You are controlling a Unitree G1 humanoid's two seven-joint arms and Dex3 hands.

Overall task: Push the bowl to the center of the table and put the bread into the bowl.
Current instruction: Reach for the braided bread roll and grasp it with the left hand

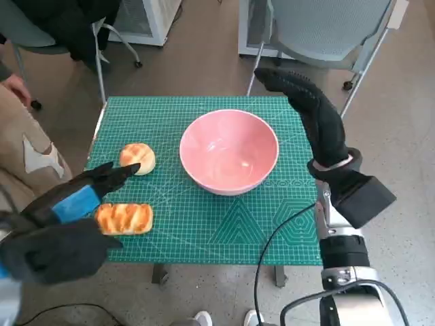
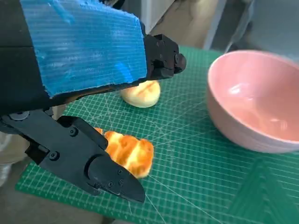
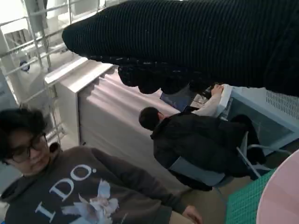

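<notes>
Above the desk's [image 1: 285,238] 8 o'clock corner, the left hand's [image 1: 64,217] fingers [image 2: 100,170] are spread, empty, over the striped bread [image 1: 124,219]. A round bun [image 1: 138,157] is seen at 10 o'clock. The pink bowl [image 1: 229,151] sits near centre. At 2 o'clock, the right hand [image 1: 314,115] is extended flat, holding nothing.

In the left wrist view the left robot hand [image 2: 88,107] hides part of the striped bread [image 2: 128,154].
</notes>
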